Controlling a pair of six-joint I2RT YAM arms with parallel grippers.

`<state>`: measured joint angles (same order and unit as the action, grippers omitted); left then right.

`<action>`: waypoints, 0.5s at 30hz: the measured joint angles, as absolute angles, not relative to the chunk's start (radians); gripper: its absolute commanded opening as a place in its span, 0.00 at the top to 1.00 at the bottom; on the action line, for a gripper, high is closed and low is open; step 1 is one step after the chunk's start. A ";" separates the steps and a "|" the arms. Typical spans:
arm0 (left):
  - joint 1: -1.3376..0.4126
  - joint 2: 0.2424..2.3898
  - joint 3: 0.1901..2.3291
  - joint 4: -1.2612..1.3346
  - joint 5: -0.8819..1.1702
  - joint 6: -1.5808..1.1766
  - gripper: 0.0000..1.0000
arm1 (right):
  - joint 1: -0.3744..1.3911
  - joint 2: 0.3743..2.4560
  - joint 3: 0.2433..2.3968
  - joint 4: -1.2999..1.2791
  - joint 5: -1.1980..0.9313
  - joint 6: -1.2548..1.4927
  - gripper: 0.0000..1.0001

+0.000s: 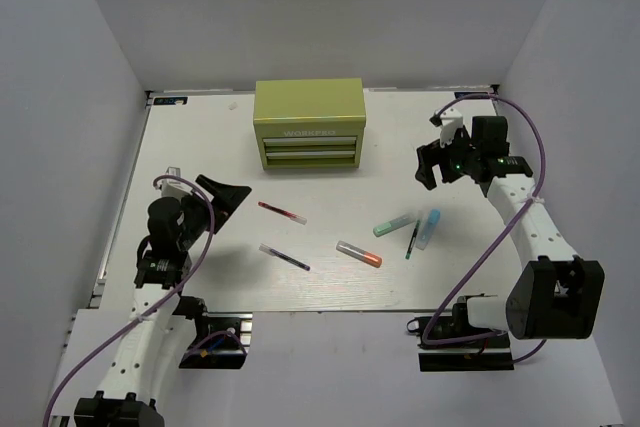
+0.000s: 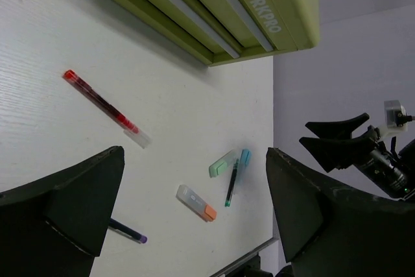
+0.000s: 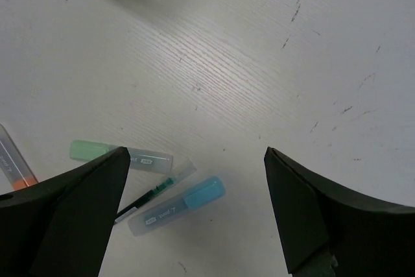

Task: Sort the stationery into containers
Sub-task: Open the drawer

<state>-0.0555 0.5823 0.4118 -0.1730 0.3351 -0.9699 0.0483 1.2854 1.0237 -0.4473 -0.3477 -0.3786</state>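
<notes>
Left hand (image 1: pixel 224 197): left of frame, over bench (image 1: pixel 200 137), jaws wide apart, holding nothing. Right hand (image 1: pixel 432 165): upper right, right of green chest (image 1: pixel 308 107), jaws wide apart, holding nothing.

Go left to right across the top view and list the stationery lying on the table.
First the grey-orange marker, then the mint marker, green pen, blue marker. The red pen and purple pen lie left of all these but share one span, so their order is left out.
</notes>
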 measured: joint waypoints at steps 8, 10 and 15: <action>-0.062 0.669 0.386 -0.042 0.398 -1.004 0.00 | 0.048 1.320 1.094 -0.470 -0.435 -0.440 0.10; -0.063 0.721 0.386 -0.008 0.413 -1.009 0.00 | 0.048 1.317 1.096 -0.477 -0.479 -0.480 0.19; -0.086 0.857 0.385 0.093 0.434 -1.036 0.21 | 0.066 1.297 1.113 -0.476 -0.563 -0.550 0.81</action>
<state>-0.0860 0.8574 0.3855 0.0933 0.4343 -1.0363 0.0658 1.2968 1.1133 -0.4759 -0.5632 -0.5495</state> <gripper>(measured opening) 0.905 0.271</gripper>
